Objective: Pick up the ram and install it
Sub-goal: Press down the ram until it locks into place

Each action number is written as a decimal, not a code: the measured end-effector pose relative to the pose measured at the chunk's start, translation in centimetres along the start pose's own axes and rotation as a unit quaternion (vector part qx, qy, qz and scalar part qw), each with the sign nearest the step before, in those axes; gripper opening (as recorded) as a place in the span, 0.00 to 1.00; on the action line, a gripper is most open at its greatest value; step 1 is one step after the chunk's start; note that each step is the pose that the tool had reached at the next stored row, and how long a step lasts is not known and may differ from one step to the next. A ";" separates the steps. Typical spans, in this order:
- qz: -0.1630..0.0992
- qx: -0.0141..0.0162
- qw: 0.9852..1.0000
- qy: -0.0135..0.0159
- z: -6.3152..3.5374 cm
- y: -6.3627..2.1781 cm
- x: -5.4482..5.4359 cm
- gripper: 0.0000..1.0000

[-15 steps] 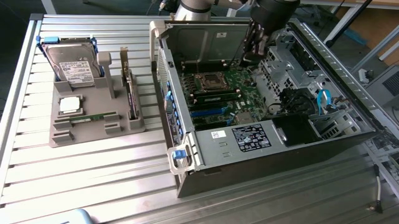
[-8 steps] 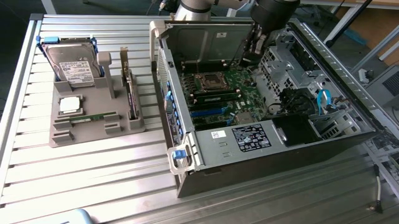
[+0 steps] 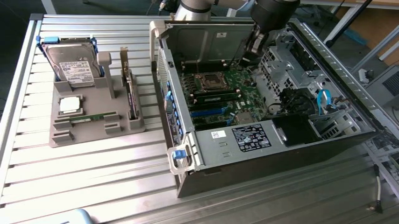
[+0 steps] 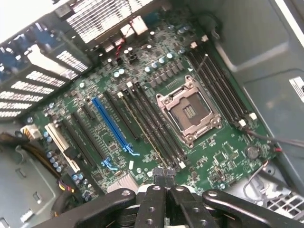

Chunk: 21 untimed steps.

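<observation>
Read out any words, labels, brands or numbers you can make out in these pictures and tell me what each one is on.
None can be read.
hard drive label: print too small.
black sticker on the computer case: white print, blurred.
small white sticker beside it: unreadable.
white label on the case's inner panel: unreadable.
motherboard: markings too small.

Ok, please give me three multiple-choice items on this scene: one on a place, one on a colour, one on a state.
1. Where is the ram? A on the grey tray; B inside the computer case; C on the bare table.
2. The motherboard's long coloured slot is: A red; B blue; C yellow.
3. The pincer is: A wide open; B shut; C shut on the ram.
Answers: A, it stands on edge on the tray; B, the wrist view shows blue; B, its fingertips meet, nothing between.
</observation>
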<state>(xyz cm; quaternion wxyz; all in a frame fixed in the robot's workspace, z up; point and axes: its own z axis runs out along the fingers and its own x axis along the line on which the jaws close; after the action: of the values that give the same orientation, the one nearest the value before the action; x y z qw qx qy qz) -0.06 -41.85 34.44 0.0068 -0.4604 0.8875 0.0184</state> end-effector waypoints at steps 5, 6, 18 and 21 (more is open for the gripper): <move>0.037 0.001 0.999 -0.001 0.00 0.00 0.0 0.11; 0.045 0.001 0.999 -0.001 0.00 0.00 0.0 0.11; 0.137 0.004 0.991 -0.004 0.05 0.00 0.0 0.11; 0.162 0.005 0.987 -0.004 0.08 0.00 0.0 0.11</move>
<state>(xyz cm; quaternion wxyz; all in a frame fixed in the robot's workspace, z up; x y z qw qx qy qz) -0.06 -41.85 34.36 0.0096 -0.3102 0.9505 0.0169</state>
